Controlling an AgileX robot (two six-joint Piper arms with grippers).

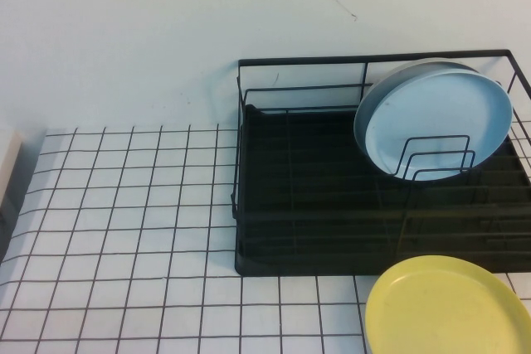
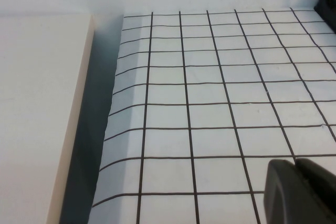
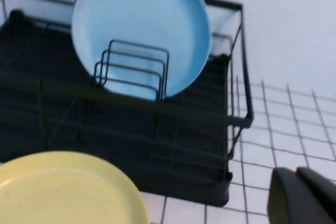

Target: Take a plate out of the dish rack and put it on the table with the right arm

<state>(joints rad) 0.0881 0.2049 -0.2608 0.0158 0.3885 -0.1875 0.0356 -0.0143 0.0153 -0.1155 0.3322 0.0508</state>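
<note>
The yellow plate (image 1: 448,308) lies flat on the gridded table (image 1: 124,230), just in front of the dish rack (image 1: 299,205) at its right end. The right wrist view shows the plate (image 3: 63,190) before the rack (image 3: 131,129). My right gripper (image 3: 295,170) hangs shut and empty over the table (image 3: 294,129) beside the rack's corner, apart from the plate. My left gripper (image 2: 295,163) is shut and empty above bare table (image 2: 210,103). Neither gripper appears in the high view.
A light blue plate (image 1: 436,118) stands upright in the rack's wire dividers, with a paler rim (image 1: 390,80) just behind it. In the right wrist view the same blue plate (image 3: 139,24) leans there. A cream surface (image 2: 37,103) borders the table's left edge.
</note>
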